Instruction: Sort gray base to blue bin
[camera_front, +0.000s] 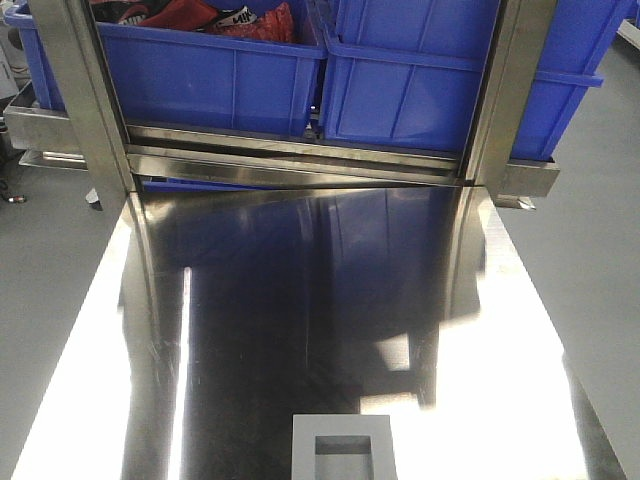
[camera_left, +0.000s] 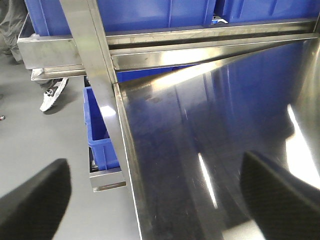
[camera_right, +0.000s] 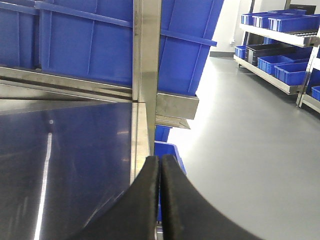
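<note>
gray base: matte gray rectangular block, recess facing up. the gray base (camera_front: 343, 452) sits midway along the near edge of the polished steel table (camera_front: 300, 300), and nothing is touching it.
left gripper: the left gripper (camera_left: 155, 200) is spread wide and empty, held back toward the near left, well short of the far-left corner.
right gripper: the right gripper (camera_right: 160, 200) has its fingers pressed together on nothing, held back toward the near right, well short of the steel upright (camera_right: 146, 75).
target: two deep royal-blue plastic crates sit past the far edge. the left blue bin (camera_front: 210, 75) has red items inside and the right blue bin (camera_front: 430, 95) hides its interior. can't tell which one is meant.
risk, slip: the table looks slick, so an off-centre pinch could skate the block off the near edge.
risk, jaws: the right gripper must open before any reach, or it just shoves the block.
risk, clash: a low carry could strike the steel rail (camera_front: 300, 150) or an upright.
room: plenty of bare table between the block and the far edge. it gets tight at the far corners, where the uprights frame the bins.
</note>
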